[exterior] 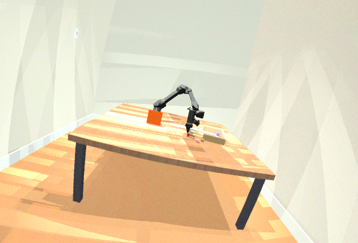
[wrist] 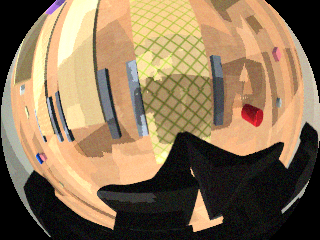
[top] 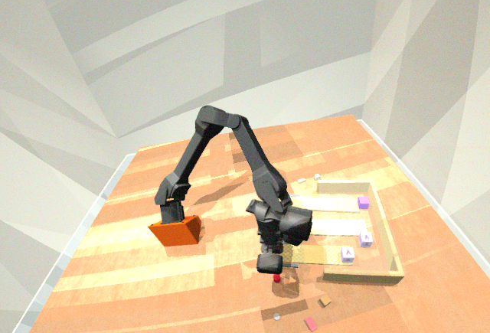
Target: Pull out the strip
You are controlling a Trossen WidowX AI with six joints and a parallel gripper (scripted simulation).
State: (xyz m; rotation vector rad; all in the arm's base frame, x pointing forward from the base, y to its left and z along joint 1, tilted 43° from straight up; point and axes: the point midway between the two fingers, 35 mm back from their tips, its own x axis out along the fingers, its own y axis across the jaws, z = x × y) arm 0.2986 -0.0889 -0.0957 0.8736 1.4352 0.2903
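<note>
three strips [top: 316,255] lie on the tabletop [top: 119,282]; the end effector [top: 270,266] is fully closed, holding the nearest strip's nine o'clock end.

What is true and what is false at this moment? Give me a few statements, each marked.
1. Three purple cubes sit inside the walled frame. True.
2. The hand is wide open. False: it is shut.
3. The hand is at the end of a plain white strip. False: it is at the near end of the mesh-patterned strip.
4. A small red cylinder lies on the table close to the hand. True.
5. A cube is lifted off its strip. False: all three rest on strips.
</note>
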